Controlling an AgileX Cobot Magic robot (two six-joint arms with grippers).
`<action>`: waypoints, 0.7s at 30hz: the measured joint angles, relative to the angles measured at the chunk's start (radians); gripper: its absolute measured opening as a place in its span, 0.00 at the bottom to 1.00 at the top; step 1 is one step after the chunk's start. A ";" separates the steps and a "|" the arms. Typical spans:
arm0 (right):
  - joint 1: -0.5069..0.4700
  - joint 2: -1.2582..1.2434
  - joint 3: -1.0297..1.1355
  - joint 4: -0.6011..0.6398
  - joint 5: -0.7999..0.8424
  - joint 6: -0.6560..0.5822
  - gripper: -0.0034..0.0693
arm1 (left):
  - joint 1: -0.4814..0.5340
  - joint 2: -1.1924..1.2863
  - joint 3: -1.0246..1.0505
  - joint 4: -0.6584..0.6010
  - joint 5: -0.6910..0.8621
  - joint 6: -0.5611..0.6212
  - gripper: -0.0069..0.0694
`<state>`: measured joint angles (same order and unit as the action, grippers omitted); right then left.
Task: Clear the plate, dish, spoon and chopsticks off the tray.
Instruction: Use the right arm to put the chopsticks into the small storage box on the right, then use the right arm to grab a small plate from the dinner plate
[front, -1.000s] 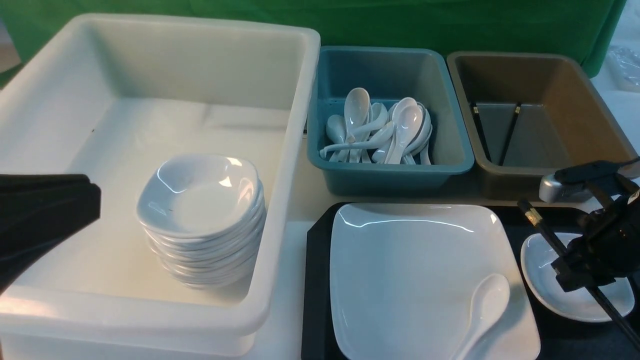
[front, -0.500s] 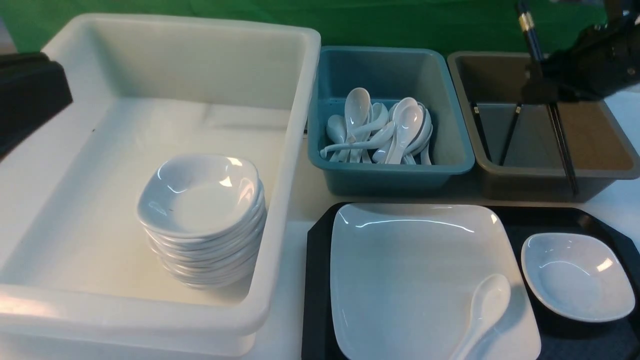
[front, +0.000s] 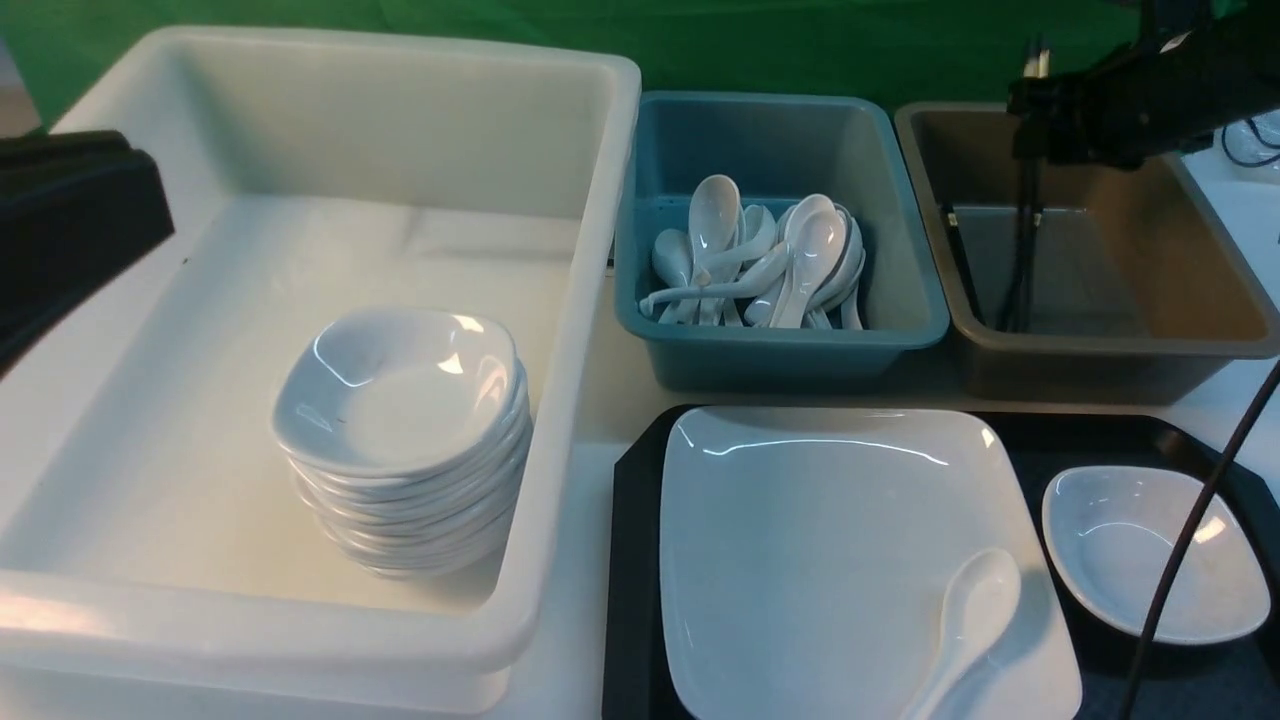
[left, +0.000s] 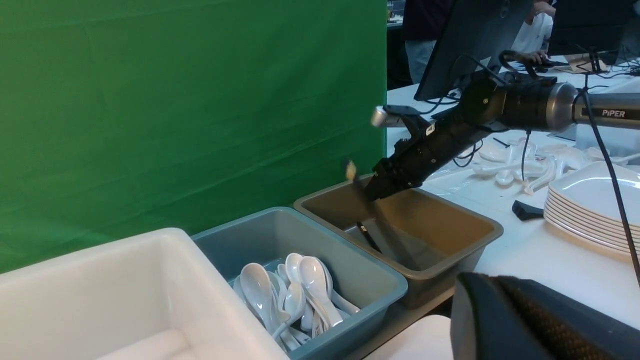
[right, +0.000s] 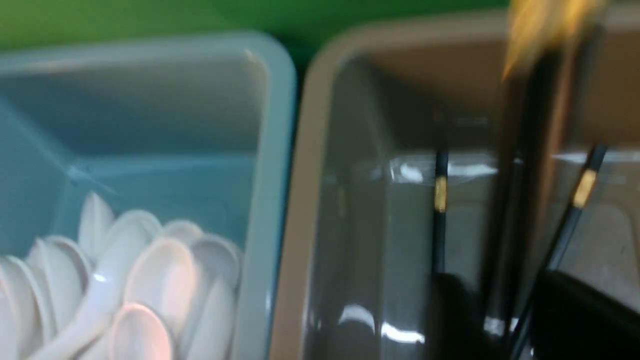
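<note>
1. The pair of long thin black chopsticks with gold bands (front: 1024, 240) is off the tray. It shows as a smeared, near-upright streak, thin ends down inside the brown plastic bin (front: 1100, 346) and thick ends above my right gripper (front: 1040, 120).
2. My right gripper hangs over that bin. In the right wrist view its jaws stand apart with the blurred streak between them, so it is open and clamps nothing.
3. Another black pair of chopsticks (right: 440, 225) lies on the bin's floor.
4. The large glossy white square plate (front: 830, 560) sits on the wide black plastic tray (front: 630, 560).
5. The glossy white soup spoon (front: 968, 612) lies on the plate's near right corner, with its bowl end away from me.
6. The small white rounded-square dish (front: 1110, 540) rests on the tray just right of the plate. I cannot tell if they touch. A thin black cable (front: 1215, 470) crosses in front of it.
7. My left gripper (front: 140, 200) is closed, at the left side of the big white plastic tub (front: 590, 200). The tub holds a stack of small white dishes (front: 400, 390).
8. A teal plastic bin (front: 780, 352) stands between the tub and the brown bin, with a heap of white spoons (front: 790, 260) inside.
9. Everything stands on a pale worktop (front: 1240, 395) before a green cloth (front: 760, 50).
</note>
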<state>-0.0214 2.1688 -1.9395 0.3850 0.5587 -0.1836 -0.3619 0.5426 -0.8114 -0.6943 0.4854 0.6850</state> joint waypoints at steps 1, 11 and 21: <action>0.000 -0.005 0.000 -0.009 0.006 0.002 0.64 | 0.000 0.000 0.000 0.003 0.000 0.000 0.12; 0.035 -0.263 0.009 -0.223 0.440 0.009 0.49 | 0.000 0.000 0.000 0.070 0.027 0.001 0.12; 0.278 -0.579 0.662 -0.552 0.566 -0.017 0.54 | 0.000 0.000 0.000 0.097 0.060 0.001 0.12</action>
<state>0.2568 1.5899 -1.2771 -0.1672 1.1243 -0.2010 -0.3619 0.5426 -0.8114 -0.5969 0.5452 0.6861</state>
